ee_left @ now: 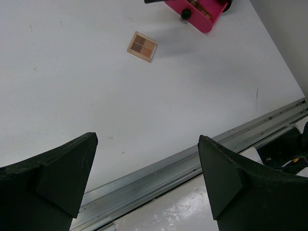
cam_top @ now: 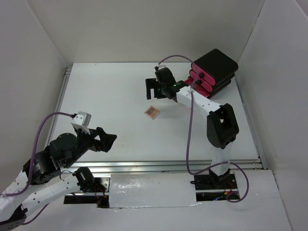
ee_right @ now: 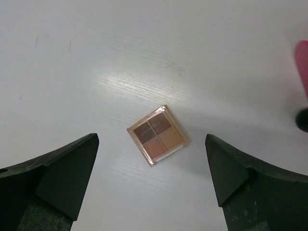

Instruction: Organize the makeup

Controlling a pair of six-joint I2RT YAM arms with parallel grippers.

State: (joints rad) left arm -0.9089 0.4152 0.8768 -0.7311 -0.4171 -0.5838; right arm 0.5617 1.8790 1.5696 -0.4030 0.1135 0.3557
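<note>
Robotics test cell, laboratory type: white counter (cam_top: pixel 106 106) boxed in by plain white panels (cam_top: pixel 144 29); aluminium rails (cam_top: pixel 159 166) along its near edge; left arm (cam_top: pixel 53 159) and right arm (cam_top: pixel 221 125) bolted there (purple cables (cam_top: pixel 188 144) exposed).

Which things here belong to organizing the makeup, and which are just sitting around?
Belongs to the job: square tan palette, lying on the table; black box with pink drawers.
Not makeup, just there: purple cables; metal rail at the table's near edge.
</note>
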